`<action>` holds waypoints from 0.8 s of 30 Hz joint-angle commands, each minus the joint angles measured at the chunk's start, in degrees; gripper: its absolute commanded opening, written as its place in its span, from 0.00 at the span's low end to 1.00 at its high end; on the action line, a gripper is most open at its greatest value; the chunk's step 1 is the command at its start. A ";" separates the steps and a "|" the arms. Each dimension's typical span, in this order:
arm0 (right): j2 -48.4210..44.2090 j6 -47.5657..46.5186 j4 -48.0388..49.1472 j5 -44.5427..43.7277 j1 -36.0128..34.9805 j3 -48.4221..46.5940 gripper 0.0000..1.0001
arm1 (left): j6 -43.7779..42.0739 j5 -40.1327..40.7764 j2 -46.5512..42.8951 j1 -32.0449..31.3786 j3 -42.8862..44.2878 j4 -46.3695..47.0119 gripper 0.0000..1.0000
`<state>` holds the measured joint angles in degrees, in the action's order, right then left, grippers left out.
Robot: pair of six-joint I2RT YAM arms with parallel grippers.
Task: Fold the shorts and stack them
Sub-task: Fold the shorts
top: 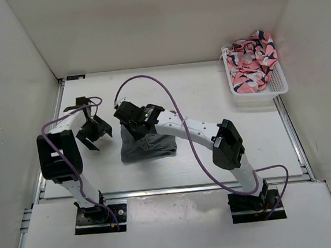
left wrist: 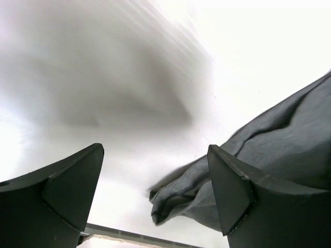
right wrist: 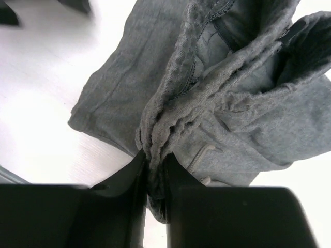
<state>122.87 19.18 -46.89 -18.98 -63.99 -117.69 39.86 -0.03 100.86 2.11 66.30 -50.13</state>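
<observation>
The grey shorts [top: 148,147] lie bunched on the white table near its middle. My right gripper [top: 132,122] is shut on their gathered elastic waistband [right wrist: 170,124], lifting that edge while the legs hang down to the table. In the right wrist view the fabric [right wrist: 124,88] drapes away from the pinched waistband. My left gripper [top: 95,132] stands open just left of the shorts, with nothing between its fingers. In the left wrist view its gripper [left wrist: 155,170] frames a hem corner of the shorts [left wrist: 181,199] lying on the table beyond the right finger [left wrist: 238,191].
A white basket [top: 278,86] at the back right holds pink patterned cloth [top: 254,59]. White walls close the table at the back and both sides. Purple cables loop over both arms. A metal rail [top: 177,188] runs along the table's near edge.
</observation>
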 commanded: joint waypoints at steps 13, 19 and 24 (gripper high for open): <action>-28.27 5.23 14.54 5.45 5.00 27.53 0.87 | -5.22 3.20 -8.93 -3.85 12.97 -7.62 0.86; -43.05 12.10 15.17 8.78 18.00 49.88 0.78 | -7.16 7.84 -1.56 -19.32 21.75 -8.75 0.87; -51.05 12.72 14.03 12.39 27.41 57.21 0.79 | -6.63 10.67 11.19 -24.43 32.38 -10.52 0.97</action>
<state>75.64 30.02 -32.93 -9.87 -38.63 -62.13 33.63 7.01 107.94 -22.33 95.02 -58.33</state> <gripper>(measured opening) 0.791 0.970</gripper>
